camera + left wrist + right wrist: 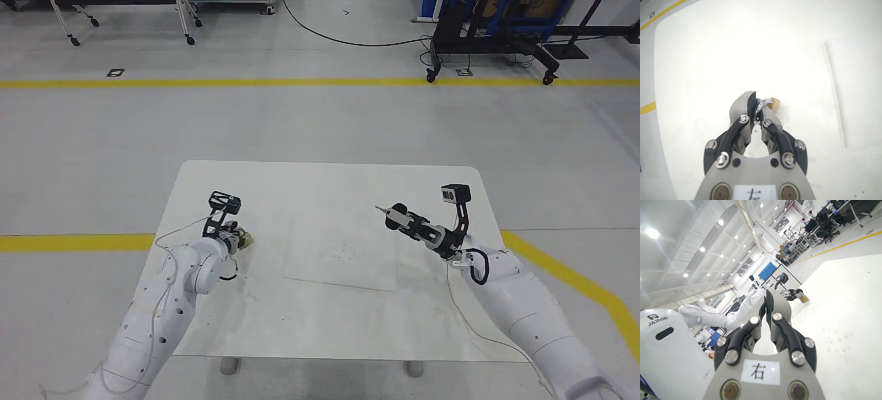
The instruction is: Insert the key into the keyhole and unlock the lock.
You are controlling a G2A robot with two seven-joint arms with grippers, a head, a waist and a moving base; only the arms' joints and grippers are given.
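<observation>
Left wrist view: lock (776, 105) (in claw (758, 106))

Smooth white counter (320, 185), matt with a soft sheen and faint grey scuffs. A thin, flat white sheet (340, 255) lies at its centre; whether it is paper or plastic is unclear.

At nine o'clock is the lock (776, 105), with a dull brass-coloured body and a polished silver metal shackle (761, 106).

The left tool (760, 100) and right tool (767, 298) share satin grey shells, glossy black plastic links, bright metal pins and black ribbed rubbery pads (770, 306).

At three o'clock is the key (382, 209), a pale sliver too small to judge its finish.
</observation>
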